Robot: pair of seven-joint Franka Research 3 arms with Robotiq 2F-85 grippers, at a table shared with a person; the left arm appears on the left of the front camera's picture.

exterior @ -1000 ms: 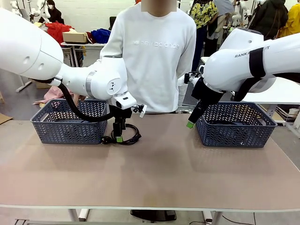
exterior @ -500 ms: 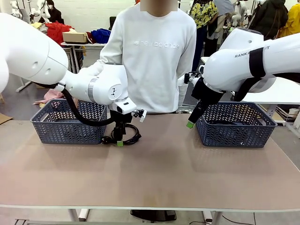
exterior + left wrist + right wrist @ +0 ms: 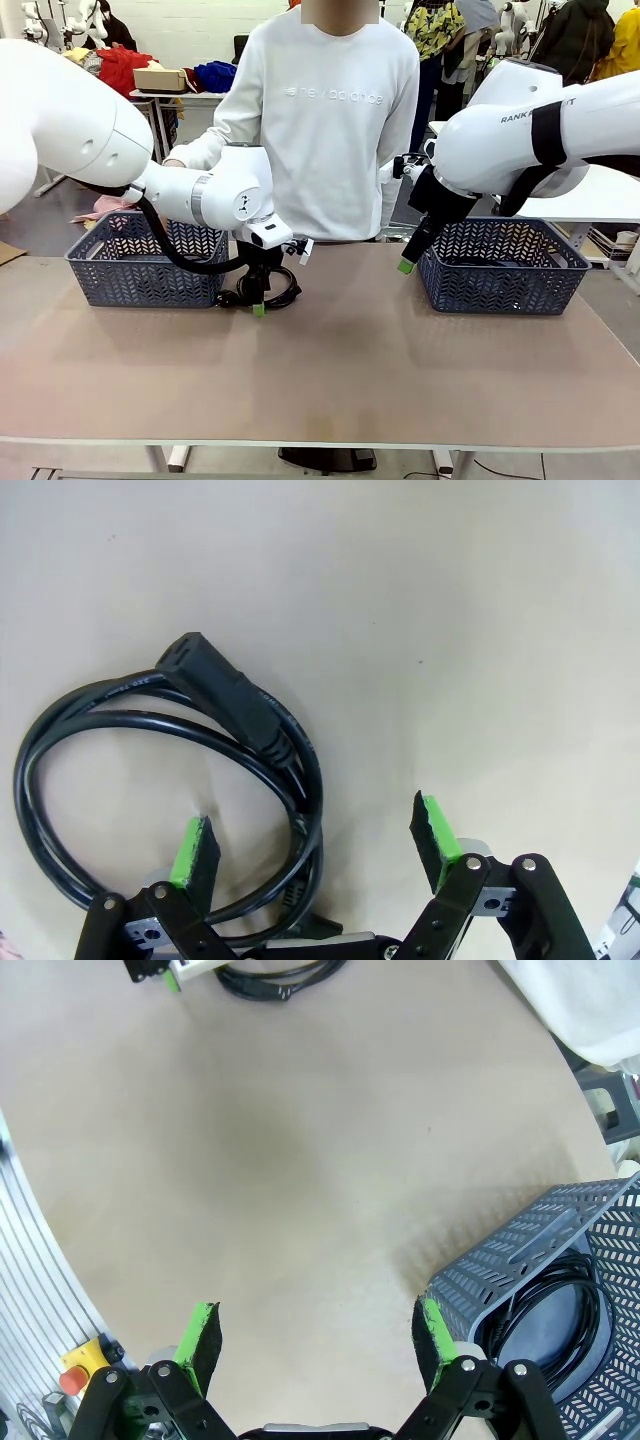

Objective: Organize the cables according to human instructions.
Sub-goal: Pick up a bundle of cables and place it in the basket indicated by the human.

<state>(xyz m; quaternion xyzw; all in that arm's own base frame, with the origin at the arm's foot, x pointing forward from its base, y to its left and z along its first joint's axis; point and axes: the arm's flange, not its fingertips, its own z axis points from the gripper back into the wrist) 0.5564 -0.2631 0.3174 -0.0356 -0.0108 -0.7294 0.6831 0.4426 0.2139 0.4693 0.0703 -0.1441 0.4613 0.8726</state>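
I have the left claw (image 3: 312, 840) low over the coiled black power cable (image 3: 170, 780) lying on the tan tabletop (image 3: 330, 370), just beside the left dark grey lattice plastic basket (image 3: 145, 262). Its jaws stand fully apart with nothing between the pads yet. In the left wrist view one side of the coil's loops runs up between the two green pads, closer to the pad on picture left, with the chunky black plug (image 3: 215, 685) ahead of the fingertips and the rest of the coil spreading off to that same side.

The right claw (image 3: 312, 1335) is also wide open and empty, hanging above bare table with the right dark grey lattice basket (image 3: 545, 1290) just off its right-hand pad; a black cable coil (image 3: 560, 1325) already lies inside that basket.

I judge this to be the pick-up of the cable left on the table. Next I would ease the left claw down until the pads straddle the bundled strands, then close, taking care to catch all the loops rather than one. The person in the white sweatshirt (image 3: 330, 110) stands beyond the claw, and which basket to use depends on their direction.
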